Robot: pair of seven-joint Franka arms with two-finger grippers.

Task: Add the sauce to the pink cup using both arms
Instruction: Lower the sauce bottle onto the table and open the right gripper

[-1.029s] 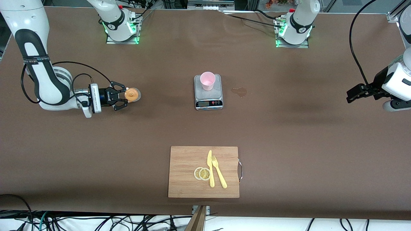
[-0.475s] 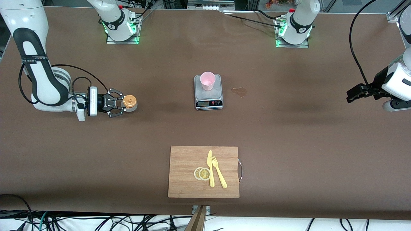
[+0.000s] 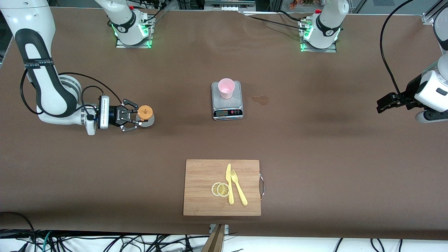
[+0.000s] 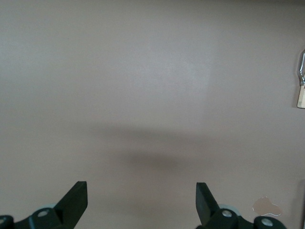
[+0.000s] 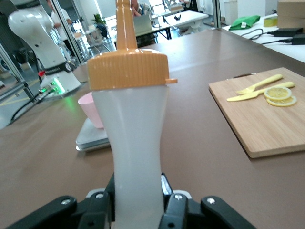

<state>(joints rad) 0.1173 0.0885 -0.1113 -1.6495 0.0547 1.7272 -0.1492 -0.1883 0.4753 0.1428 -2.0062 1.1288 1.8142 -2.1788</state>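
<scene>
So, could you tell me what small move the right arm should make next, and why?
Probably lower the sauce bottle to the table and let it go: the right gripper still clamps it, while the left gripper waits open at the table's end.

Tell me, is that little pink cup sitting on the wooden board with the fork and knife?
No, the pink cup stands on the kitchen scale, while the wooden board lies nearer the front camera.

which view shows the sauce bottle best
The right wrist view: the sauce bottle fills it, upright, gripped low in the right gripper. The front view shows mostly its orange cap from above; the left wrist view shows none of it.
</scene>
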